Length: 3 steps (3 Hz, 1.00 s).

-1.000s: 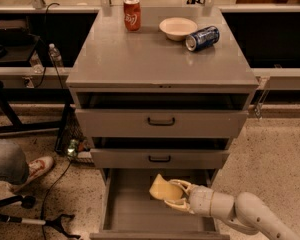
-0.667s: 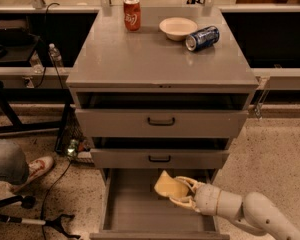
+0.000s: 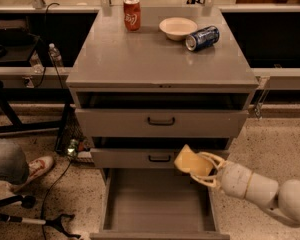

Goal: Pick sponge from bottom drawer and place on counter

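Observation:
The pale yellow sponge (image 3: 189, 161) is held in my gripper (image 3: 199, 168), whose white fingers (image 3: 213, 158) are shut on it. It hangs above the right side of the open bottom drawer (image 3: 157, 204), level with the middle drawer's front. The drawer's grey floor is bare. The grey counter (image 3: 160, 51) lies well above the sponge. My white arm comes in from the lower right.
On the counter stand a red can (image 3: 132, 14), a cream-white bowl (image 3: 178, 28) and a blue can on its side (image 3: 202, 37). The two black-handled drawers (image 3: 161, 121) are slightly open. A person's shoe (image 3: 37, 166) and cables lie on the floor at left.
My gripper has lifted the sponge up out of the bottom drawer, from near its floor to the height of the middle drawer's front.

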Motion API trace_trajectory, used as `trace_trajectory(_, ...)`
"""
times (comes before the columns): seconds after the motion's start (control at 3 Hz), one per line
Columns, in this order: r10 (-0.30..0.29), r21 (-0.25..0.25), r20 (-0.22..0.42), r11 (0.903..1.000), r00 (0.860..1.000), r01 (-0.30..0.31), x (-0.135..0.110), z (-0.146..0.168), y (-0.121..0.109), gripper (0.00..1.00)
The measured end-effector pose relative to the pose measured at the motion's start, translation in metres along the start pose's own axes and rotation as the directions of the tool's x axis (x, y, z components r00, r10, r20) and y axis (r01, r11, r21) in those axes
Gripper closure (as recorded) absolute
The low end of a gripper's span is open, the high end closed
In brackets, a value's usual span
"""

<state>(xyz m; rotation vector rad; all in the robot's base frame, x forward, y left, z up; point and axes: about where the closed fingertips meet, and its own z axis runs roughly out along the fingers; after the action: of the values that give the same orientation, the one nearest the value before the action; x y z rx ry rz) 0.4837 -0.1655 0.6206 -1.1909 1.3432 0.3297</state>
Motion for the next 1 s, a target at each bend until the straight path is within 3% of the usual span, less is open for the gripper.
trace_trajectory(0.33,-0.046,0.038,-0.006,0.9982,0.999,0.046,-0.021,-0.015,-0.037,1.0)
trace_trajectory(0.67,-0.046,0.038,-0.006,0.9982,0.999,0.046,-0.021,-0.015,-0.037,1.0)
trace_trajectory(1.0,-0.054,0.031,-0.006,0.998,0.999,0.054,-0.034,-0.015,-0.054,1.0)
